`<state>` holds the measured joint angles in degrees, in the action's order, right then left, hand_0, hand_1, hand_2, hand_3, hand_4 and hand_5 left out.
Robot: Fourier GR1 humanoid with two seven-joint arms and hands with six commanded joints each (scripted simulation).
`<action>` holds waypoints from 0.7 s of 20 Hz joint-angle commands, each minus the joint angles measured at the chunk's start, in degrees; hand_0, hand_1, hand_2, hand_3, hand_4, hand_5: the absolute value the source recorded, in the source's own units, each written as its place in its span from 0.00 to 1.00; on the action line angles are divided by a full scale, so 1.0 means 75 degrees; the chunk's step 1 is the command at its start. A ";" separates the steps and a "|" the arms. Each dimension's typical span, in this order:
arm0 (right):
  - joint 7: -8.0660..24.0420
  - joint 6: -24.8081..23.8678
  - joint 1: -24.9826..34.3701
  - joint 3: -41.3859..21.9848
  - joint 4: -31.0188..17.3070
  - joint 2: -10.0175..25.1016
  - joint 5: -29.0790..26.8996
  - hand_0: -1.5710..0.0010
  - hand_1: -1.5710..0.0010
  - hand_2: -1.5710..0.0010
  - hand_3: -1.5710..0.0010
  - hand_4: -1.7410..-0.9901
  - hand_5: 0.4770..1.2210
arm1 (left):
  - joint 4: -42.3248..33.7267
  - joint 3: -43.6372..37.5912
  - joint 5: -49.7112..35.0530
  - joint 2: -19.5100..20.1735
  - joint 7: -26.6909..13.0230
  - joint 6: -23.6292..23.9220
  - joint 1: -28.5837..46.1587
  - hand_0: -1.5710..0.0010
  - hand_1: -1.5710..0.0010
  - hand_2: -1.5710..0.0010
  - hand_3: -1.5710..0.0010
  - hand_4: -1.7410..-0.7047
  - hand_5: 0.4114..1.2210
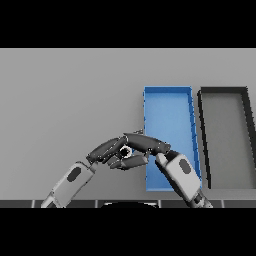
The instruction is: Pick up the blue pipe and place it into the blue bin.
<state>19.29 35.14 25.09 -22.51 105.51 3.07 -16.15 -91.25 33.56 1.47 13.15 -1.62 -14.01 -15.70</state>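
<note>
Two robot arms are reaching in from the lower edge and meeting just left of the blue bin point(167, 107), low and a little right of centre on a grey surface point(65, 100). The left hand point(107, 148) is stretching rightward with long, nearly straight dark fingers. The right hand point(149, 144) is stretching leftward from over the bin's left wall, its fingers lying across those of the left hand. Where the two hands are overlapping, a small pale rounded shape with a dark hole is showing, but I cannot tell what it is or whether either hand is gripping it. The blue pipe is not showing clearly anywhere. The blue bin is lying open, long and narrow. A dark grey bin point(225, 92) is sitting just to its right, also open.
</note>
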 commanded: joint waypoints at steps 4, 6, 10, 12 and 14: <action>0.0816 -0.0317 0.0096 0.0243 0.0217 -0.0113 -0.0980 0.00 0.00 0.00 0.00 0.33 1.00 | 0.0125 0.0061 0.0070 -0.0141 -0.0251 0.0085 0.0017 0.99 0.99 0.99 0.99 0.81 0.17; 0.1430 -0.0669 0.0450 0.0434 0.0399 0.0010 -0.1732 0.00 0.00 0.00 0.00 0.21 1.00 | 0.0068 0.0105 0.0061 -0.0163 -0.0370 0.0092 0.0102 1.00 1.00 1.00 1.00 0.80 0.15; 0.2073 -0.2100 0.1498 0.0877 0.0487 0.0740 -0.3476 0.00 0.00 0.00 0.00 0.09 0.96 | 0.0065 0.0159 0.0059 -0.0209 -0.0509 0.0081 0.0143 1.00 1.00 1.00 1.00 0.80 0.11; 0.1989 -0.2702 0.2487 0.1318 0.0286 0.1076 -0.4252 0.00 0.00 0.00 0.00 0.06 0.91 | 0.0010 0.0128 0.0001 -0.0132 -0.0501 0.0018 0.0142 1.00 1.00 1.00 1.00 0.79 0.11; 0.1887 -0.2920 0.3218 0.1770 0.0119 0.1410 -0.4570 0.00 0.00 0.00 0.00 0.04 0.88 | -0.0085 0.0203 0.0028 -0.0171 -0.0593 0.0038 0.0178 1.00 1.00 1.00 1.00 0.80 0.11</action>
<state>33.15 13.21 49.38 -9.17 106.38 13.73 -50.35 -91.88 35.10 1.68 11.84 -6.10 -13.75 -14.38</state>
